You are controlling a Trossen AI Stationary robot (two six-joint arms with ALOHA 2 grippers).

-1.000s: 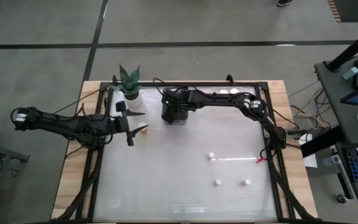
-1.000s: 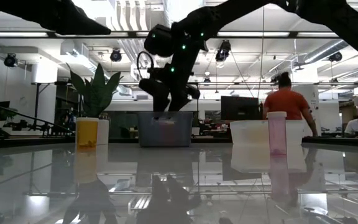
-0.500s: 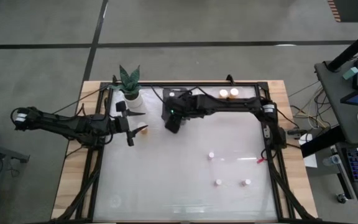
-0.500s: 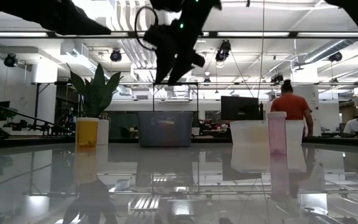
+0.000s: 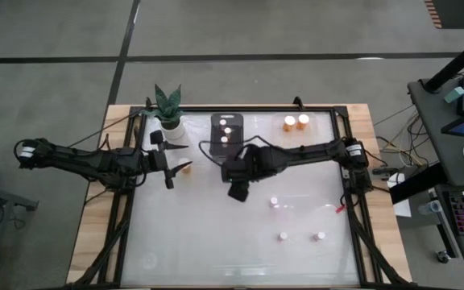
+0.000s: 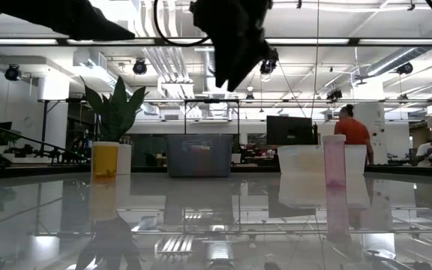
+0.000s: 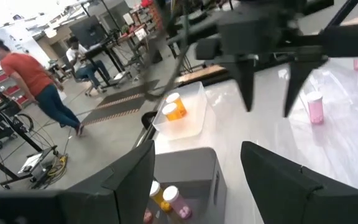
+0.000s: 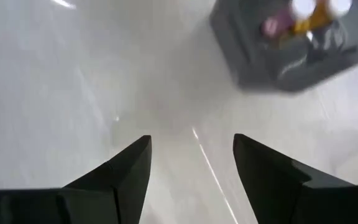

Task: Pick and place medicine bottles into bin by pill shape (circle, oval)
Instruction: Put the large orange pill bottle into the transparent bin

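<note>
The right gripper (image 5: 238,192) is hanging above the tabletop (image 5: 200,234) with its jaws parted and nothing between them, just toward the front from the dark bin (image 5: 228,133). That bin is holding three capped medicine bottles (image 5: 226,129), while a clear tray (image 5: 295,122) beside it, well to the right of the bin, is carrying two orange ones. Three loose bottles (image 5: 274,200) are standing farther forward of the bin, probably the next targets, which would explain the empty jaws heading that way. The left gripper (image 5: 170,168) is waiting left of the bin near the plant pot (image 5: 171,126), jaws open and empty.
</note>
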